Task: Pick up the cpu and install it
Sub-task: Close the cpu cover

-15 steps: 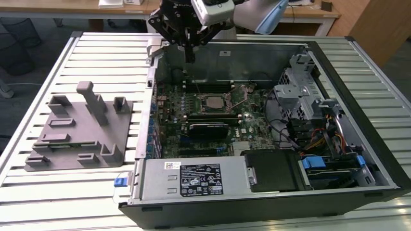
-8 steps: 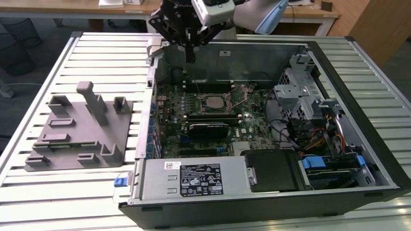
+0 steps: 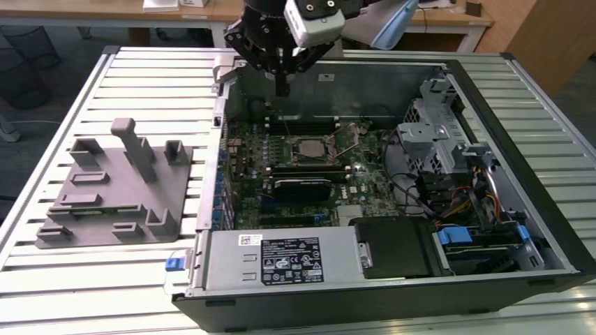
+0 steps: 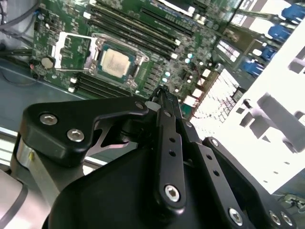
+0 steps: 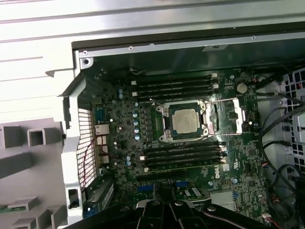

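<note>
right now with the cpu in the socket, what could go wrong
1. The cpu lies in the socket with the latch frame swung open, so a knock could shift it.
2. The gripper hangs above the board; a drop could hit the memory slots.

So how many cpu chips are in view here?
1. The cpu sits in the motherboard socket inside the computer case, seen in both wrist views. The grey tray has partly hidden recesses, so another could lie there.

End effector downward, pinched closed
</note>
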Action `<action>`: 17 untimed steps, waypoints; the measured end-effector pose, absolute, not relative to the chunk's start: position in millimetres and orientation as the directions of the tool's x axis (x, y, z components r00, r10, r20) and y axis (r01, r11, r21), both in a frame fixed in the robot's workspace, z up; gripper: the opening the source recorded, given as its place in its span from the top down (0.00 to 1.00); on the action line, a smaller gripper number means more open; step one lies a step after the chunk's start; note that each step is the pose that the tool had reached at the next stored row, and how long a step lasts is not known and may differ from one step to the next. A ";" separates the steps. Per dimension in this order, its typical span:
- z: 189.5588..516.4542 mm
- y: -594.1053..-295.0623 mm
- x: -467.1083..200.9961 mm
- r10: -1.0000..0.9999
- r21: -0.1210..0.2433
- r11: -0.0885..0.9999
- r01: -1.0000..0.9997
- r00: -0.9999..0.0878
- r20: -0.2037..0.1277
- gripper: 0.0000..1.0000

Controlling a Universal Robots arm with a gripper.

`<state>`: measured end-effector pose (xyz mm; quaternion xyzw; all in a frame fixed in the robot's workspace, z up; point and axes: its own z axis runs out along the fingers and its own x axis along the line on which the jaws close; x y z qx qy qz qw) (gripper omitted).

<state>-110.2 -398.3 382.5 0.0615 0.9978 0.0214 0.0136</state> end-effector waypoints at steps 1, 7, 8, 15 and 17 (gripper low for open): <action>381.2 -398.0 -108.1 0.123 0.044 0.992 0.122 -0.992 -0.024 0.89; 370.8 -396.7 -103.1 0.123 0.044 0.992 0.122 -0.992 -0.024 0.89; 369.1 -396.1 -102.7 0.123 0.044 0.992 0.122 -0.992 -0.024 0.89; 356.3 -393.2 -99.1 0.123 0.044 0.992 0.122 -0.992 -0.024 0.89; 355.6 -393.2 -99.0 0.123 0.044 0.992 0.122 -0.992 -0.024 0.89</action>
